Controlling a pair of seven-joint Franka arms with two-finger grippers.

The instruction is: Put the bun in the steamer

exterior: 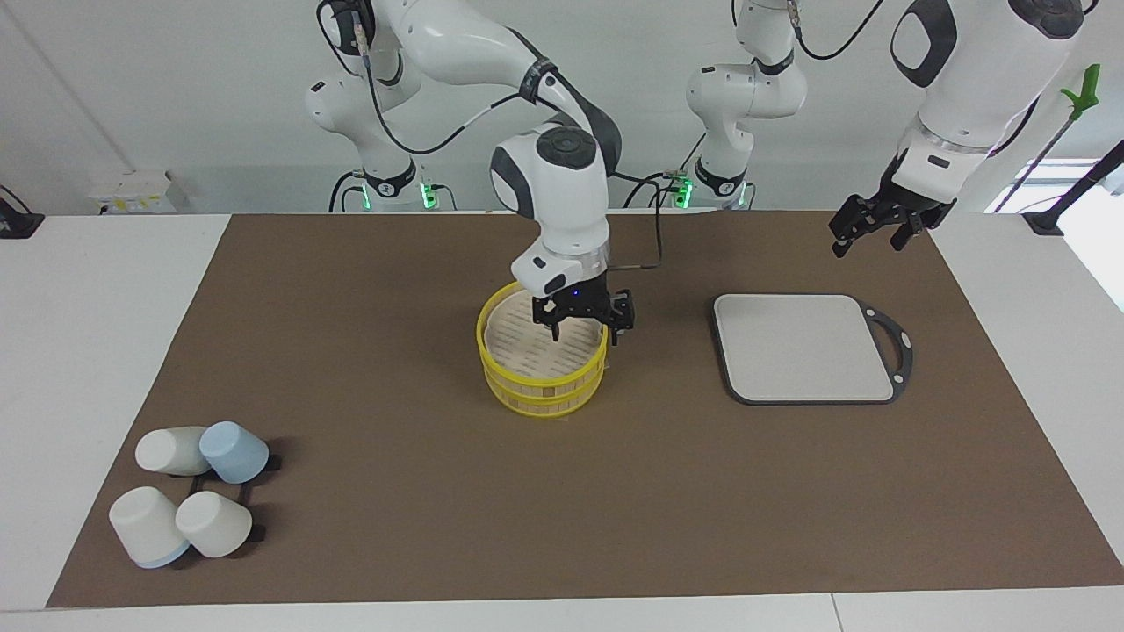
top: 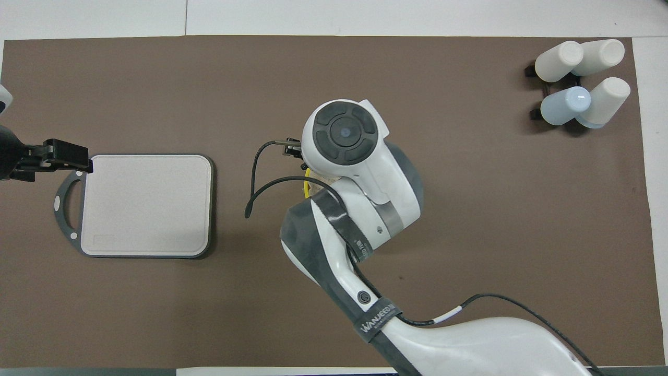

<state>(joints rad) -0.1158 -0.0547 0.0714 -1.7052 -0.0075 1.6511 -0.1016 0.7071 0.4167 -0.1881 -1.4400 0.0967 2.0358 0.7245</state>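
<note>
The steamer (exterior: 540,386), a round bamboo basket with yellow rims and a pale printed paper liner, stands mid-table on the brown mat. My right gripper (exterior: 590,331) hangs low over its open top, toward the rim on the left arm's side, with fingers spread apart and nothing between them. In the overhead view the right arm covers the steamer, apart from a yellow sliver of rim (top: 307,184). No bun shows in either view. My left gripper (exterior: 867,237) waits open in the air over the mat beside the grey board, and it also shows in the overhead view (top: 86,159).
A grey rectangular board (exterior: 803,347) with a dark handle lies toward the left arm's end of the table (top: 146,203). Several white and blue cups (exterior: 189,500) lie on a black rack at the right arm's end, farther from the robots (top: 582,83).
</note>
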